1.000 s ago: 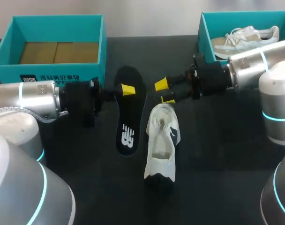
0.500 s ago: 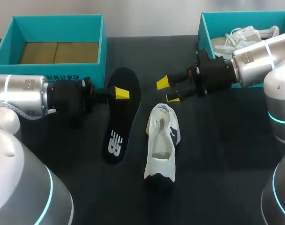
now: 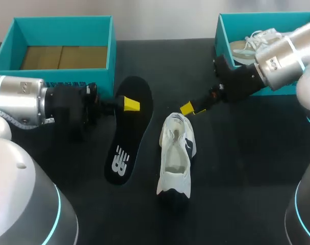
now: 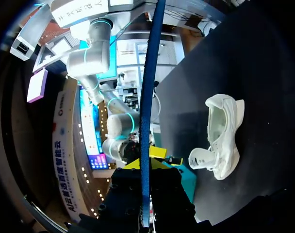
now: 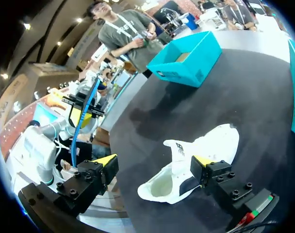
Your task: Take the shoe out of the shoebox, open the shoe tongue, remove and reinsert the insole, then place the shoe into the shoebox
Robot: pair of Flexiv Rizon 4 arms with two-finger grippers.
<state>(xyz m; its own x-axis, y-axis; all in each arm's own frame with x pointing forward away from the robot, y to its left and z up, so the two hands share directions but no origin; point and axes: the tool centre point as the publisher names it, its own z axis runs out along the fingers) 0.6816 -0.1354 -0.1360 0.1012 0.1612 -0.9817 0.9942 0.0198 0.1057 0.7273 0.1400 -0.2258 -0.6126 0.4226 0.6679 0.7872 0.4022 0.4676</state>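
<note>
Black insole (image 3: 125, 133) gripped at far end by left pincer (image 3: 129, 104), just beside white shoe (image 3: 176, 153) mid-counter. Right pincer (image 3: 191, 109) wide, holding nothing, near shoe's far end. Teal shoebox (image 3: 7, 76) at counter's far left corner.

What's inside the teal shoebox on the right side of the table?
A beige and white sneaker with white laces lies inside the right shoebox. My right arm crosses over the box's near part, so whether anything else lies there cannot be seen.
</note>
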